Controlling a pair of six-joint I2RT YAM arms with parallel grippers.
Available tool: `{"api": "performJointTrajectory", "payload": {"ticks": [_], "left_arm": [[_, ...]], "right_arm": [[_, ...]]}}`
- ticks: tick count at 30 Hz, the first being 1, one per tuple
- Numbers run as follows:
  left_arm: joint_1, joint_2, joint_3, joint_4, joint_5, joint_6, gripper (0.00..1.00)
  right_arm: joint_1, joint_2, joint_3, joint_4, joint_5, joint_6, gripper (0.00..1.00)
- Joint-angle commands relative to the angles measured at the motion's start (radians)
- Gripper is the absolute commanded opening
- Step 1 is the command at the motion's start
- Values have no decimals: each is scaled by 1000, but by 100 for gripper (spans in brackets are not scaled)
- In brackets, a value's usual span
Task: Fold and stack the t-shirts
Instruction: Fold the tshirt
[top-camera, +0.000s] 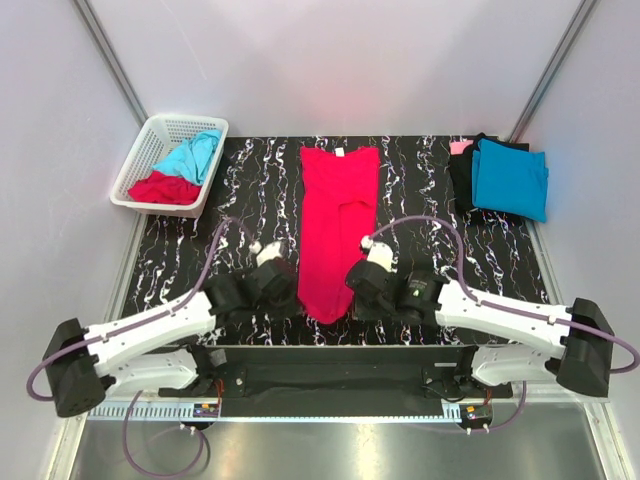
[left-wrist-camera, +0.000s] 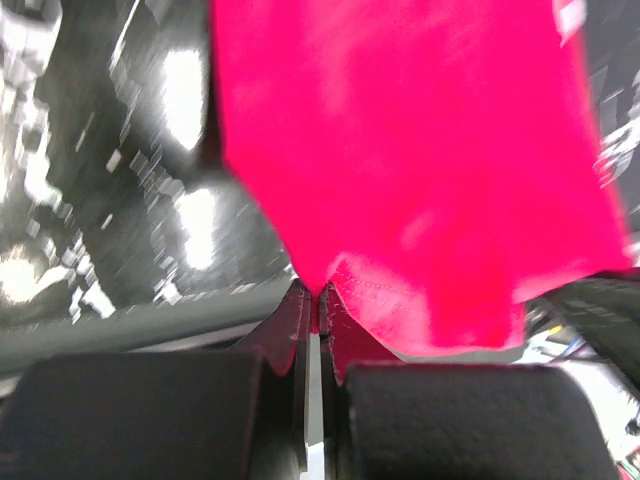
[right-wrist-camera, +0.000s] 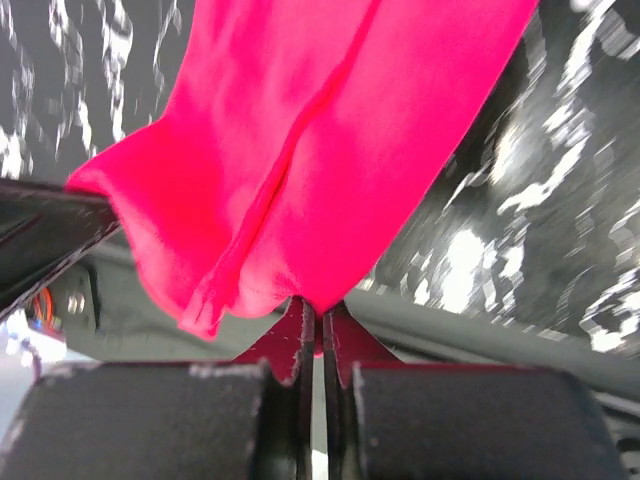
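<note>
A crimson red t-shirt lies folded lengthwise as a long strip down the middle of the black marbled table. My left gripper is shut on its near left corner; the left wrist view shows the red t-shirt pinched between the fingers. My right gripper is shut on the near right corner; the right wrist view shows the red t-shirt held the same way. The near end is lifted a little. A stack of folded t-shirts, turquoise on black and pink, sits at the far right.
A white lattice basket at the far left holds a turquoise t-shirt and a red t-shirt. The table's near edge runs just below both grippers. Purple cables loop over each arm.
</note>
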Motion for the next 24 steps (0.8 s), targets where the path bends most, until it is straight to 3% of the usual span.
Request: {"api": "performJointTrajectory", "payload": {"ticks": [1, 7, 15, 19, 24], "left_arm": [[19, 92, 145, -38, -117, 91, 0], [114, 276, 343, -41, -124, 193, 0], [327, 535, 564, 0, -79, 345, 0], [404, 812, 755, 26, 9, 459, 0], [480, 1107, 1101, -15, 71, 547, 3]], "right_arm": [[-58, 43, 73, -66, 97, -101, 0], [-225, 143, 134, -19, 88, -231, 0], [-470, 326, 257, 138, 2, -423, 0], [-552, 501, 373, 201, -55, -491, 0], [-611, 747, 574, 233, -101, -549, 0]]}}
